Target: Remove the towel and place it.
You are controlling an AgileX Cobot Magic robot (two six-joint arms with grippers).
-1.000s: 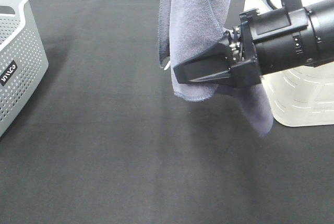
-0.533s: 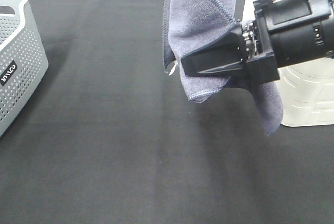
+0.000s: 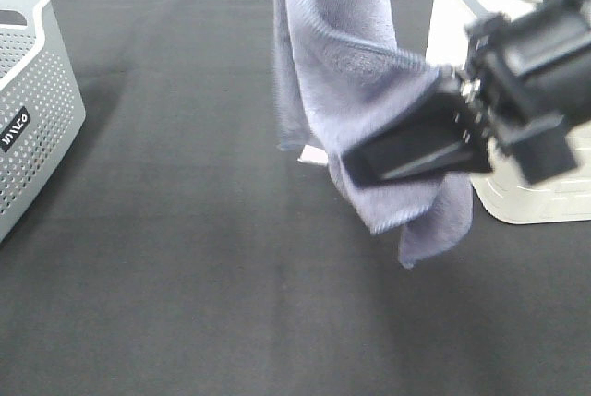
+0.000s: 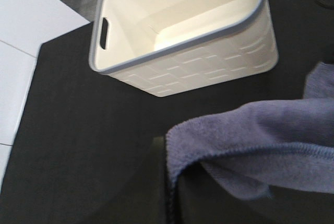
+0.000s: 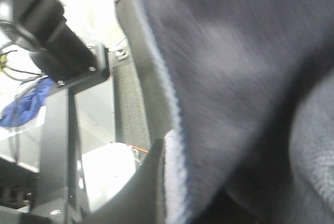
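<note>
Right end effector (image 3: 369, 163) now clenched on a fold of the towel (image 3: 342, 54). A second ago its jaws stood apart around the cloth, so the pinch is new. The arm is blurred, and sits more tilted than before. The cloth is drawn taut from its hanging part into the jaws. A loose corner dangles just below them, clear of the tabletop (image 3: 203, 304). White tag (image 3: 312, 156) shows just beyond the fingertips, on the side away from the arm. The towel runs up out of the high view, so its upper support is unseen. Left end effector closed and not clearly in view; hem lies close by, grip on it uncertain. White basket (image 3: 526, 198) just behind the right wrist; grey basket (image 3: 42, 91) far across. Judgement: grasp secured, towel already off, placing not yet done.
</note>
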